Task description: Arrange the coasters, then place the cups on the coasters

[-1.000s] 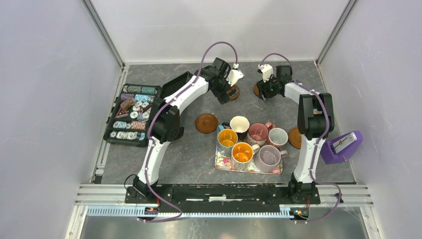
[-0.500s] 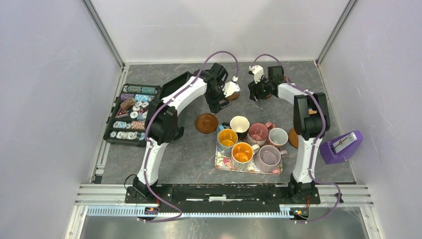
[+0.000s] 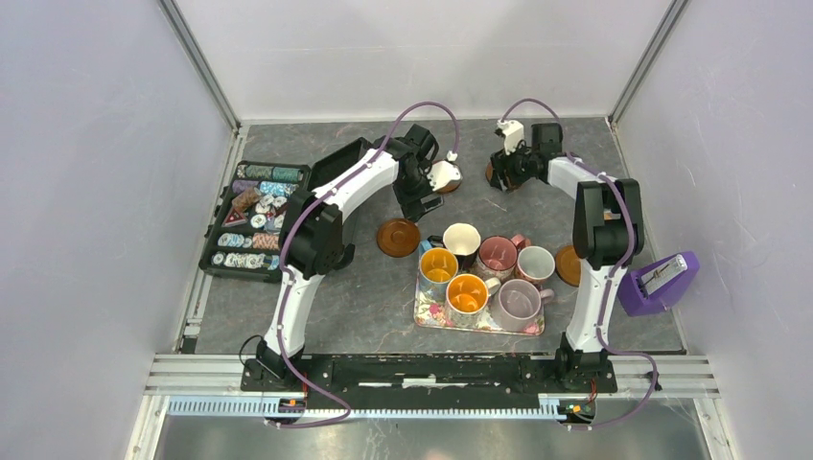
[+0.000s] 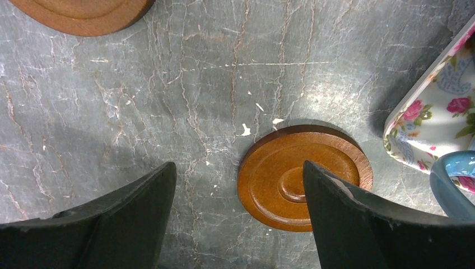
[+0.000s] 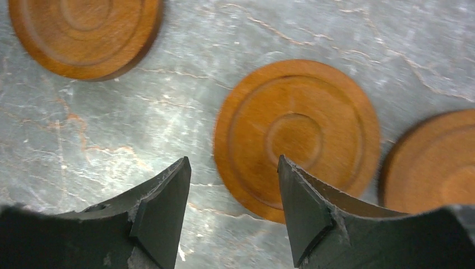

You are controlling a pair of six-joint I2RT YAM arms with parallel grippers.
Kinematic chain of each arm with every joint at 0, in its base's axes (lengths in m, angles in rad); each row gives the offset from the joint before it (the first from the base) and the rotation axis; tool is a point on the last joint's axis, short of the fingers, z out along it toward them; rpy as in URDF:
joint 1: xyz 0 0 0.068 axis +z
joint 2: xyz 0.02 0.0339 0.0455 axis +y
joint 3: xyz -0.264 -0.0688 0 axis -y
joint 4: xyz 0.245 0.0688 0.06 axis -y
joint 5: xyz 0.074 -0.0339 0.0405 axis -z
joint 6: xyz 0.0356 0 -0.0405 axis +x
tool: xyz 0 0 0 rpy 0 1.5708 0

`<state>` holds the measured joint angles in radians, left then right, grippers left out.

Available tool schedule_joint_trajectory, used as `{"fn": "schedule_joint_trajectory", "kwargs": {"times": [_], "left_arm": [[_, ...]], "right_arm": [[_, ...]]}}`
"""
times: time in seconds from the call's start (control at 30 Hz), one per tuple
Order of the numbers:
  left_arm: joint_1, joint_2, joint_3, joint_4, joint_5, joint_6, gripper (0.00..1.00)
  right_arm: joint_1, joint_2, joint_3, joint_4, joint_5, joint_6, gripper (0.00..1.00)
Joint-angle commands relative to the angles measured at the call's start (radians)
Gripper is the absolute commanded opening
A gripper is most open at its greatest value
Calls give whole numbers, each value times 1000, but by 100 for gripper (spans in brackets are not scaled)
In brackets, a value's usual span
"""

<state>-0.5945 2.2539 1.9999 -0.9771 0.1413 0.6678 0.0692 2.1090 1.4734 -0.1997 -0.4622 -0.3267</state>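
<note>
Hovering above the grey marbled table (image 3: 364, 287), the left gripper (image 4: 239, 163) and the right gripper (image 5: 232, 158) are both seen released, nothing grasped. A dark brown ringed round coaster (image 4: 280, 179) is seen flat under each. The handled ceramic mugs (image 3: 499, 257) are grouped at the rectangular floral tray (image 3: 429, 314).

- Overhead cam: bright, even, soft white light from above. The arms leave only faint, fuzzy shadows on the table (image 3: 374, 287). Sharp all over.
- Left wrist: crisp. Pale glare on the table at 12 o'clock of the coaster (image 4: 305, 178), dark shadow at 9 o'clock of the tray (image 4: 431, 120).
- Right wrist: whole shot smeared with motion blur, so the middle coaster (image 5: 297, 137) rings look soft. Pale sheen on the table at its 9 o'clock.
</note>
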Motion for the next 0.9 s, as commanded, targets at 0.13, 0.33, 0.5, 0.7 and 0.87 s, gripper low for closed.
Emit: {"fn": "schedule_joint_trajectory", "kwargs": {"times": [0.13, 0.33, 0.5, 0.7, 0.87], "left_arm": [[5, -40, -9, 34, -20, 64, 87], [5, -28, -21, 32, -71, 111, 85], [6, -28, -21, -17, -80, 154, 83], [7, -17, -43, -38, -72, 164, 84], [7, 2, -44, -13, -82, 152, 84]], "right_arm": [[-17, -18, 42, 9, 124, 6, 62], [-12, 16, 31, 7, 143, -7, 60], [9, 29, 17, -15, 100, -11, 58], [41, 27, -28, -21, 48, -7, 57], [66, 13, -65, -30, 15, -8, 56]]}}
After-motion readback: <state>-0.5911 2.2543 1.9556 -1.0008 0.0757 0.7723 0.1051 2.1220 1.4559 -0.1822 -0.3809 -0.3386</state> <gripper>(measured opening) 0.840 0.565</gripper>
